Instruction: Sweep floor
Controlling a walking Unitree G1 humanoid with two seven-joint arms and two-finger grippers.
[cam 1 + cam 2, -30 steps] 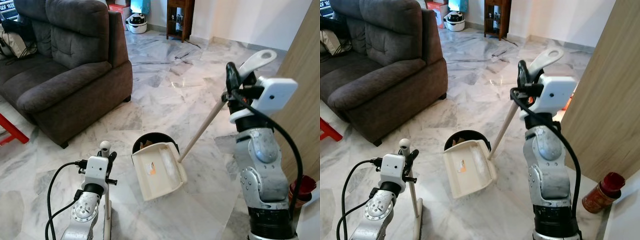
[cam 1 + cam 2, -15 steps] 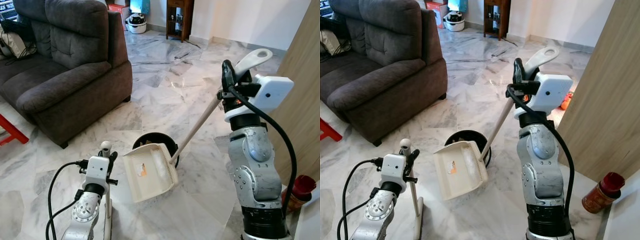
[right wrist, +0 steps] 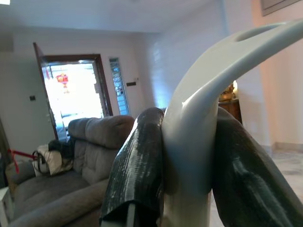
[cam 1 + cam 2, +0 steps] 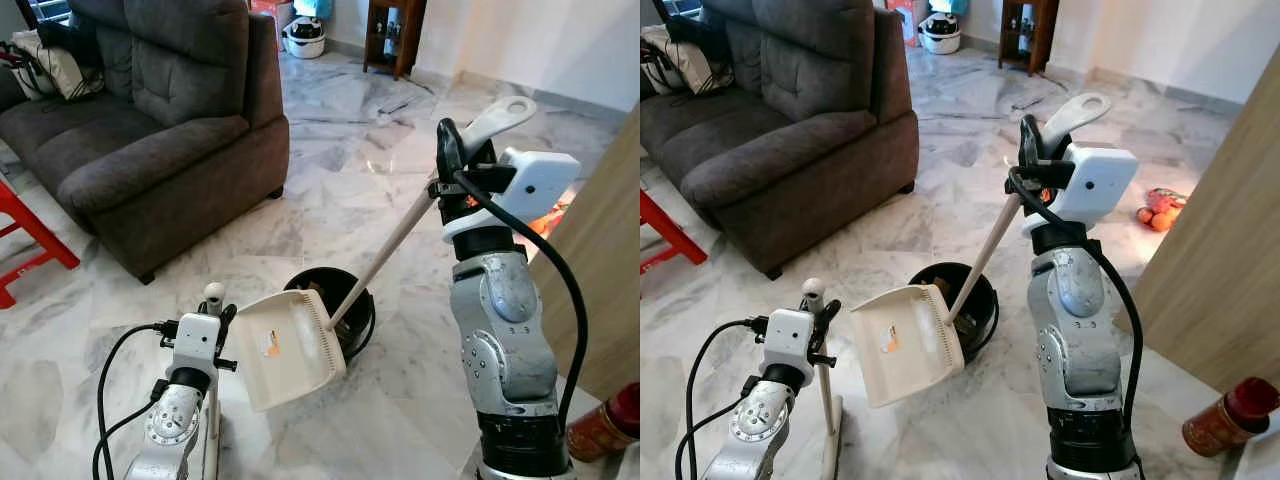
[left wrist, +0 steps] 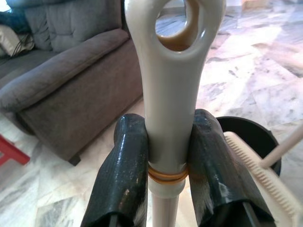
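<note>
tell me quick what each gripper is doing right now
Left gripper: shut on the broom handle.
Right gripper: shut on the dustpan handle, with the dustpan raised beside the black bin.

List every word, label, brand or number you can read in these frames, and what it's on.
None can be read.
Dustpan: a small orange and dark sticker on the pan, too small to read.
Red jar: a label on its side, blurred, not readable.
The right gripper holds the dustpan handle and the left gripper a pale handle; neither handle shows any print.
</note>
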